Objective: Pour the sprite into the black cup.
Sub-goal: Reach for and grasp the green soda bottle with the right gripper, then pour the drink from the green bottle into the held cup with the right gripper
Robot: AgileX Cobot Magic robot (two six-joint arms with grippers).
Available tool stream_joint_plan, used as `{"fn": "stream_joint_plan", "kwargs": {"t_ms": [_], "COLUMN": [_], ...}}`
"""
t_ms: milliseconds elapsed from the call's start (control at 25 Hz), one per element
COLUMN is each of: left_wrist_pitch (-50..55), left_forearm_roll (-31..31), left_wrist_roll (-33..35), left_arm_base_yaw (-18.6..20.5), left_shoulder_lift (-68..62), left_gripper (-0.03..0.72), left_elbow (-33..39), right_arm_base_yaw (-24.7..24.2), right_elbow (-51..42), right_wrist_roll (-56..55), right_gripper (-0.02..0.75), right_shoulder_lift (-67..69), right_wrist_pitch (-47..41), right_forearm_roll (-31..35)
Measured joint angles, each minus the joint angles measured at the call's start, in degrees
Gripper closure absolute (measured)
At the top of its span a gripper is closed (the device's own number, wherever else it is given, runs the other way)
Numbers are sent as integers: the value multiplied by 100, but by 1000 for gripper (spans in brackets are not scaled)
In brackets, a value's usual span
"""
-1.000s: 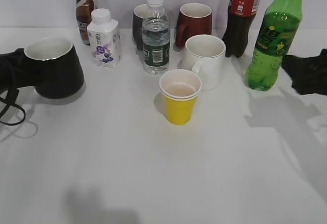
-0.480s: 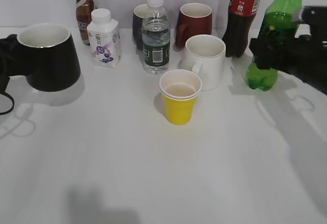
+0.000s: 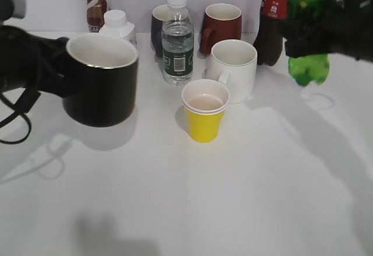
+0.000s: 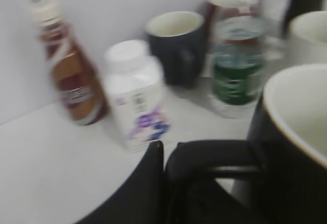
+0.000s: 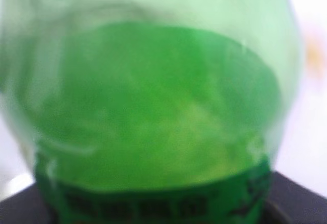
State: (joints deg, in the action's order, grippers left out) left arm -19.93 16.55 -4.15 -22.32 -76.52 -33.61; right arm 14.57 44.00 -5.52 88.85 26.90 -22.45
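Note:
The black cup (image 3: 104, 87) has a white inside and hangs in the air at the left, upright. My left gripper (image 3: 51, 69) is shut on its black loop handle (image 4: 214, 158); the cup's rim shows at the right of the left wrist view (image 4: 294, 112). The sprite (image 3: 308, 66) is a green bottle lifted off the table at the far right. My right gripper (image 3: 317, 31) is shut around its middle. The bottle fills the right wrist view (image 5: 153, 112), with the fingers showing at the lower corners. Its cap is out of view.
On the table stand a yellow paper cup (image 3: 205, 111), a white mug (image 3: 234, 69), a clear water bottle (image 3: 177, 40), a dark mug (image 3: 157, 28), a dark red mug (image 3: 222, 25), a cola bottle (image 3: 273, 25), a white milk bottle (image 3: 116, 24) and a brown drink bottle (image 3: 94, 2).
The left gripper has lifted the black cup and carried it right, toward the middle. The right gripper has closed on the sprite and raised it off the table.

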Motion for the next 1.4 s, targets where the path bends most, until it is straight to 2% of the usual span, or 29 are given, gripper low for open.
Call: {"fn": "stream_joint_plan", "kwargs": {"t_ms": [160, 280, 440, 640, 800, 1040, 1400], "left_wrist_pitch": [856, 1274, 1597, 2083, 2312, 2457, 2518], "left_forearm_roll": [-144, -175, -181, -211, -176, -161, -120], "left_wrist_roll": [0, 0, 0, 0, 0, 0, 0], "left_arm_base_yaw": [-578, -855, -1077, -1233, -1360, -1490, -1541], "left_shoulder_lift": [72, 72, 72, 72, 72, 72, 66], "left_gripper": [648, 648, 648, 648, 648, 648, 648], "left_elbow": [-598, -1011, -1342, -1622, -1748, -1767, -1767], "right_arm_base_yaw": [671, 1163, 1631, 2012, 2192, 2206, 2206], "right_elbow": [320, 608, 934, 1244, 1394, 1405, 1405], "right_wrist_roll": [552, 1180, 1791, 2073, 2093, 2122, 2127], "right_gripper": [323, 323, 323, 323, 323, 323, 323], "right_shoulder_lift": [-723, -897, -909, -913, -913, -913, -913], "right_wrist_pitch": [-939, -1833, -2616, -3048, -3273, -3489, -3630], "right_forearm_roll": [-847, -1159, -1582, -2345, -3060, -4214, -5101]}}
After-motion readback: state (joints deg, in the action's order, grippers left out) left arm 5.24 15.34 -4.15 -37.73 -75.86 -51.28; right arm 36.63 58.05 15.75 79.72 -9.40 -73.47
